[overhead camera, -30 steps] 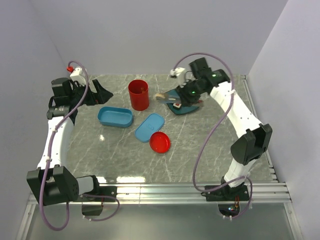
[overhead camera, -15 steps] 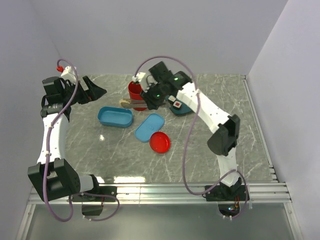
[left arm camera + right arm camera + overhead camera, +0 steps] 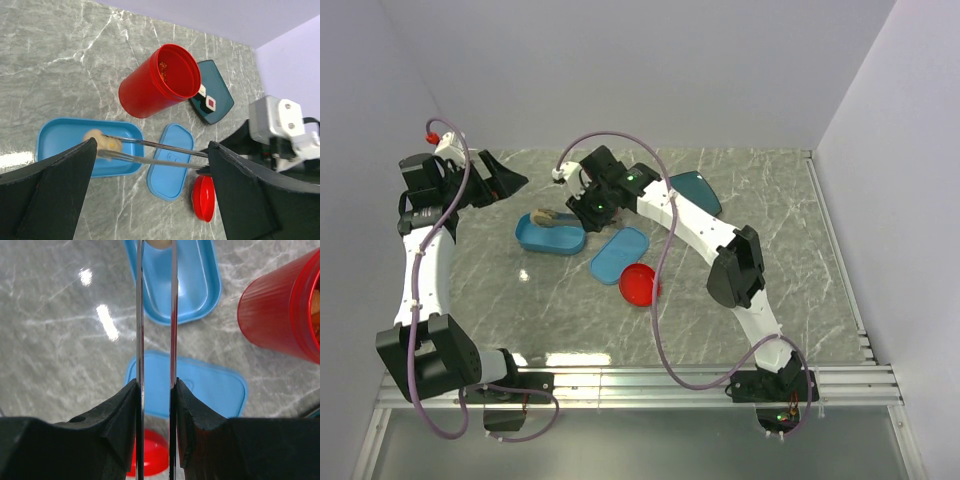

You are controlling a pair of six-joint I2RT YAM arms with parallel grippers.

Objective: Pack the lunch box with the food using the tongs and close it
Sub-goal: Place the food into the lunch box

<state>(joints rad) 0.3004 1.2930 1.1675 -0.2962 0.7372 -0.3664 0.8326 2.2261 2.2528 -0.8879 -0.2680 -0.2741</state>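
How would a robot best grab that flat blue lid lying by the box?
Probably from straight above, the open left pincer straddling the lid across its narrow width near the middle. It lies flat on the table, so no edge is raised for a sideways grip.

Overhead view plus 2 wrist views share lunch box [image 3: 555, 242].

No text, label, brand or number can be read. The lunch box [image 3: 55, 145], its lid [image 3: 170, 162] and the red cup [image 3: 150, 87] look plain.
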